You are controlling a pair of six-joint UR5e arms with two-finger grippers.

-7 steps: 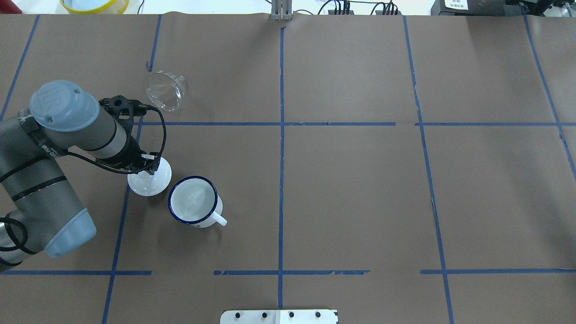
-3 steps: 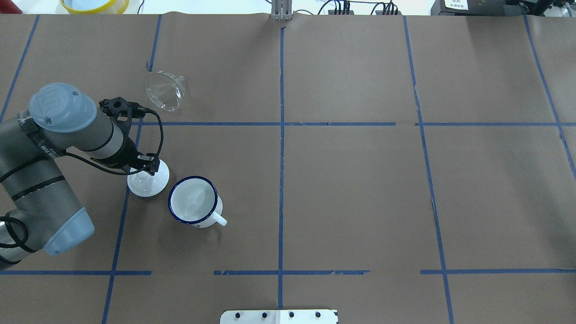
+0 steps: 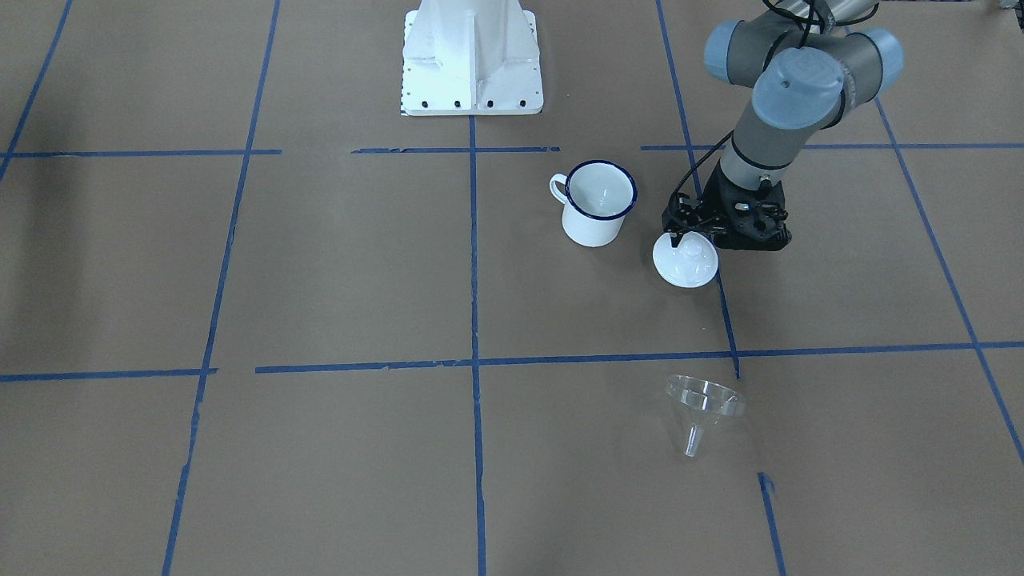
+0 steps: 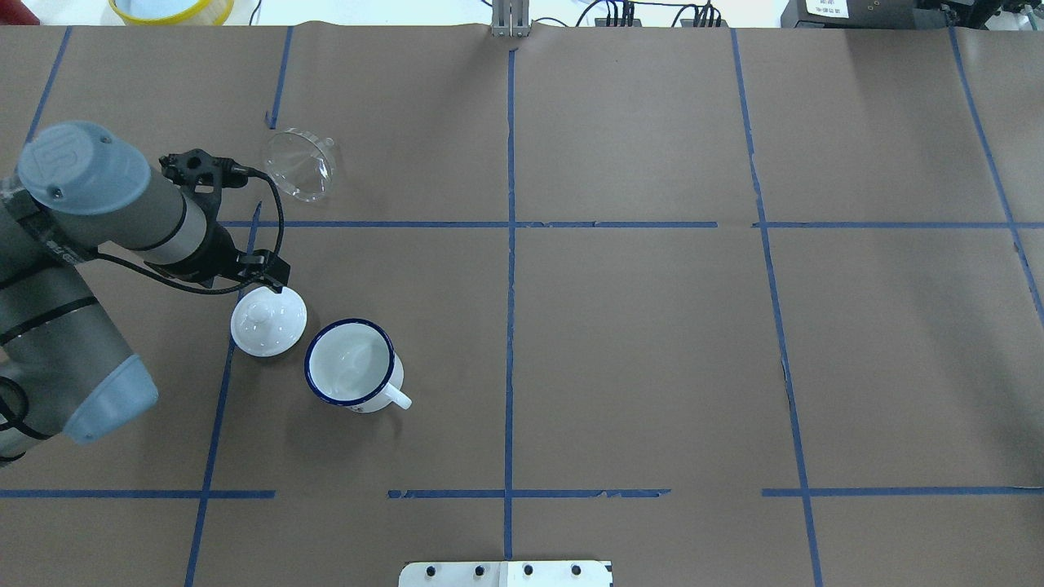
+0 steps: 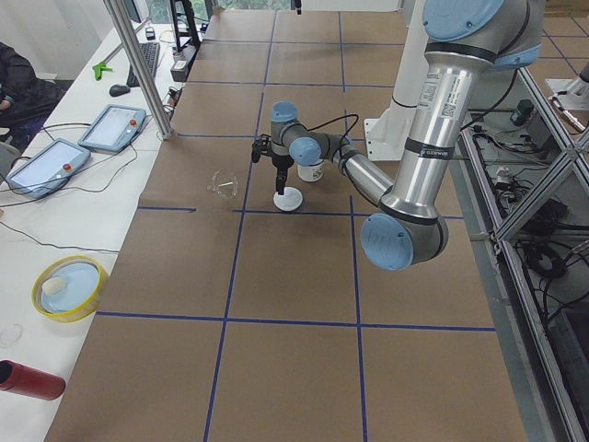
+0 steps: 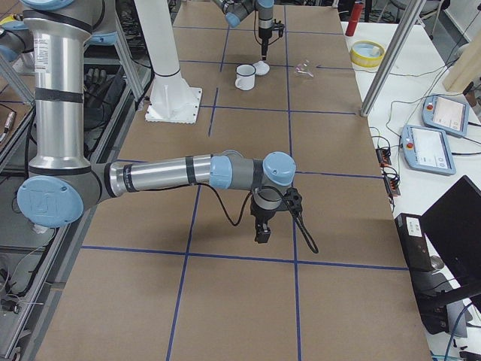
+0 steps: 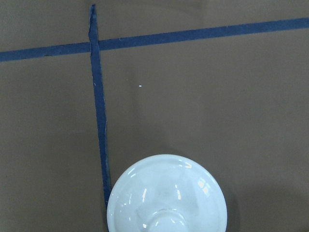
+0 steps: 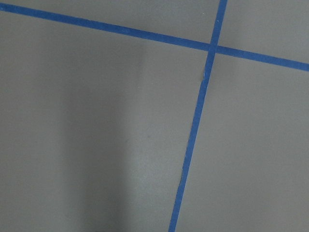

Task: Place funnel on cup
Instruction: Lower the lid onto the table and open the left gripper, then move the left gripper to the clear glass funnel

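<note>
Hovering just above the white lid at left of the overhead view, the left end effector sits well below the funnel; whether it is spread or pressed together, I cannot tell.

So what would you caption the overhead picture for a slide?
The left arm's tool hovers by a white lid beside the cup, while the clear funnel sits apart.

On my screen the funnel, far left, reads as clear plastic: thin, smooth, with small glints. The cup looks like glossy white enamel with a dark blue rim. The lid beside it is white and shiny too. The table wears matt brown paper, faintly creased, crossed by blue tape — ragged in places. The left arm shows matt grey metal tubes — pale blue plastic caps.
</note>
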